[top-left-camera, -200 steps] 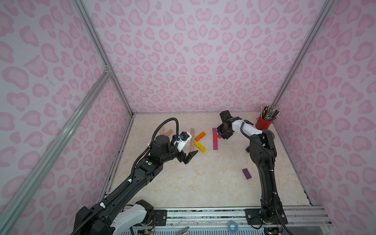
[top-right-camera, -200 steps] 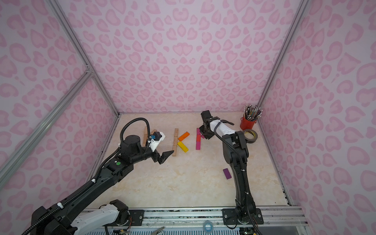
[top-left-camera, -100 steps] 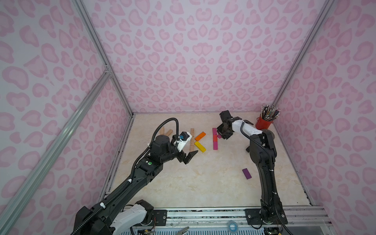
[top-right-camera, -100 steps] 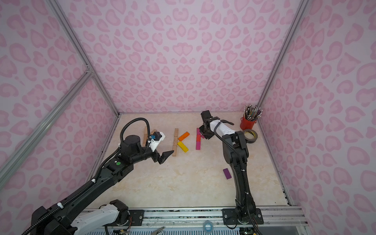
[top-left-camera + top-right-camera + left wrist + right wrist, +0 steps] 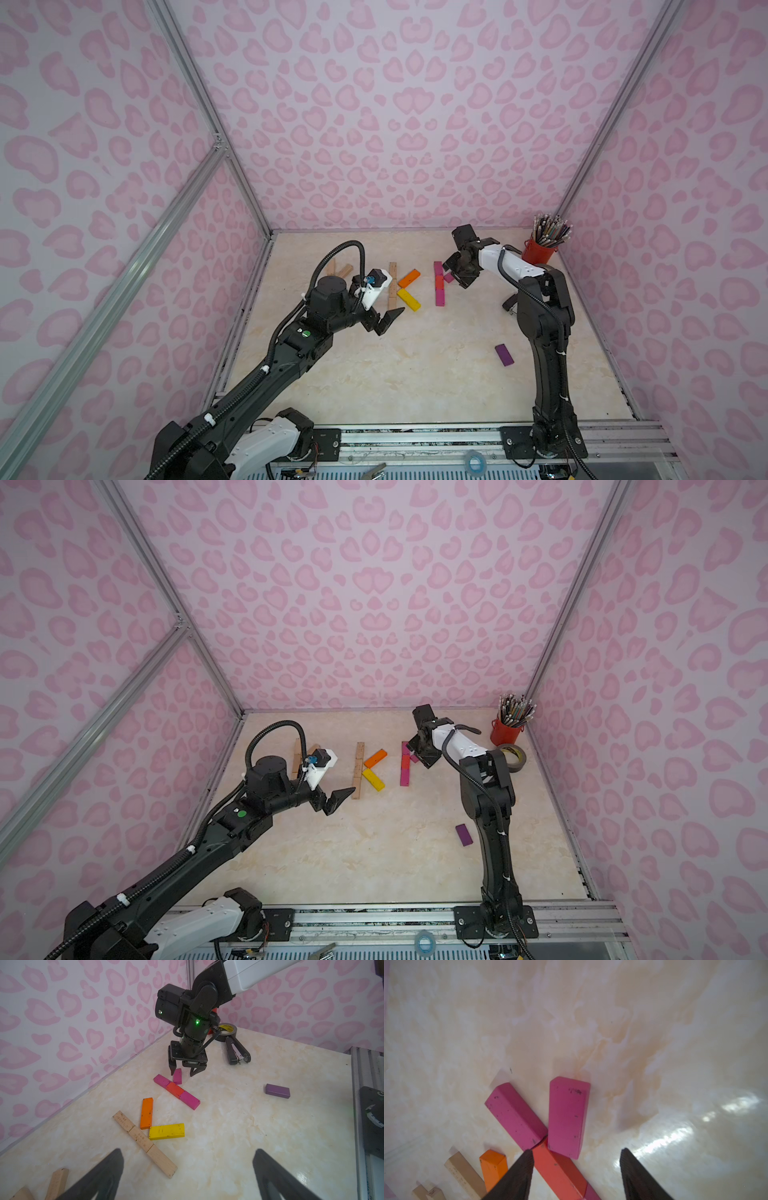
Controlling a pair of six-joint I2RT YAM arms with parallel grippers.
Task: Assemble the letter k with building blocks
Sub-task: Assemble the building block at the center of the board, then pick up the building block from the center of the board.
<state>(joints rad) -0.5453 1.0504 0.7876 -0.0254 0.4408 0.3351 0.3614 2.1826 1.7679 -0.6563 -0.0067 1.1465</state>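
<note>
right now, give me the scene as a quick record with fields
first k: wooden stem, orange block and yellow block as arms
second k: magenta-red-magenta stem, slanted magenta block by its red middle
spare: purple block, lying apart
right fingers: open, either side of the slanted magenta block
left fingers: open, empty, near the wooden stem

Tabletop; left column of three blocks end to end; upper diagonal block and lower diagonal block just right of it; right column of three blocks further right, single diagonal block touching its right side; lone block nearer front; pencil cup in back-right corner
</note>
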